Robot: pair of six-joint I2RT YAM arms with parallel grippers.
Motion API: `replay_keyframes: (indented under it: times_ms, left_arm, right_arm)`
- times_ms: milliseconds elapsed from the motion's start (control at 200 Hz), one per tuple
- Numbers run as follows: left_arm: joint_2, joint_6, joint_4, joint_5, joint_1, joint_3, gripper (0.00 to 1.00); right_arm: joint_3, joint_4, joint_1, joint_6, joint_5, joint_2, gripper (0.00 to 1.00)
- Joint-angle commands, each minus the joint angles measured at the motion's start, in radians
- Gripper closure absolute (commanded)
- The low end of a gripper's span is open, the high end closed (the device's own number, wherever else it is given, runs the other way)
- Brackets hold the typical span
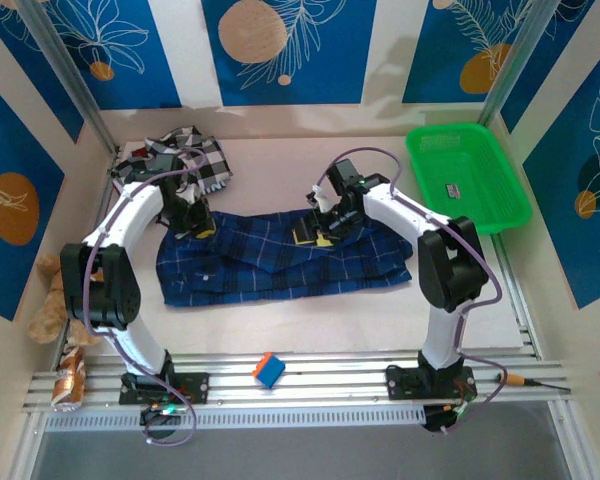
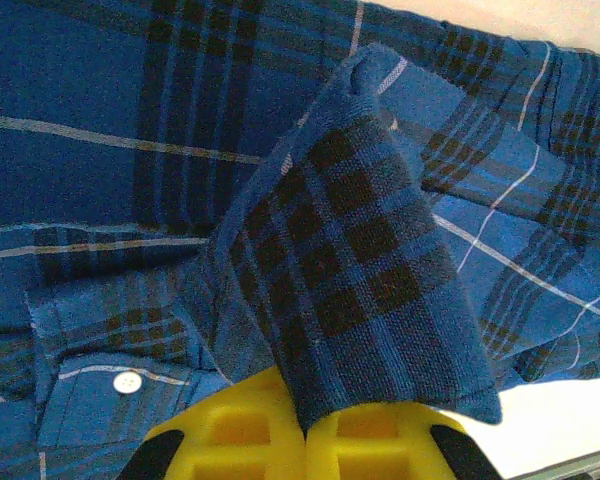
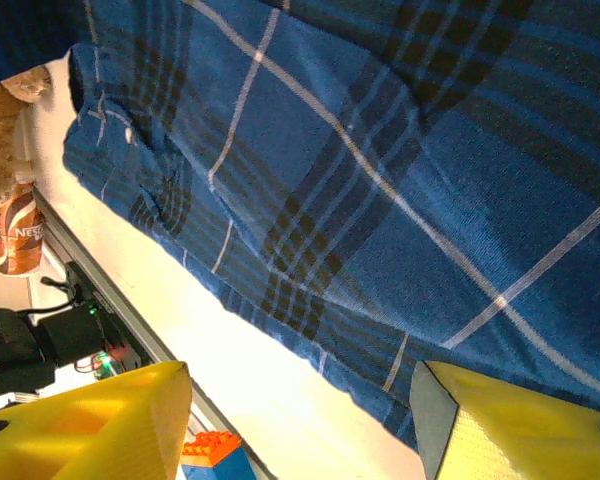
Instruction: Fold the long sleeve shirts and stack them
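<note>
Pinching, left fingers (image 2: 245, 435): we see them clenched on a raised fold of the blue plaid shirt (image 1: 280, 258).
Right fingers (image 3: 110, 420): released, part open above that shirt's middle.
Checked shirt (image 1: 185, 155): crumpled near the blue plaid shirt's far left corner, on the table (image 1: 310, 320).

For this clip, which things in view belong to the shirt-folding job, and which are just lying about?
Job:
- blue plaid shirt, pinched in the shut left claw
- black-and-white checked shirt, crumpled at the far left

Lying about:
- green basket
- teddy bear
- orange-and-blue toy brick
- brown packet
</note>
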Motion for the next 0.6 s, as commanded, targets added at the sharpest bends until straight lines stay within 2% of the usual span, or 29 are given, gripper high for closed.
replay_keyframes:
  times_ms: [0, 415, 535, 595]
  left_arm:
    - [-0.017, 0.017, -0.043, -0.002, 0.031, -0.026, 1.00]
    - [0.001, 0.050, -0.072, 0.029, 0.071, -0.066, 1.00]
    - [0.037, 0.080, -0.091, -0.006, 0.077, -0.068, 0.99]
    - [0.055, 0.090, -0.096, -0.048, 0.083, -0.068, 0.94]
  right_arm:
    - [0.060, -0.045, 0.006, -0.029, -0.006, 0.031, 0.39]
    - [0.187, -0.108, 0.010, -0.001, 0.087, 0.172, 0.40]
    - [0.206, -0.118, 0.009, 0.008, 0.110, 0.197, 0.40]
    - [0.214, -0.121, 0.006, 0.014, 0.122, 0.212, 0.40]
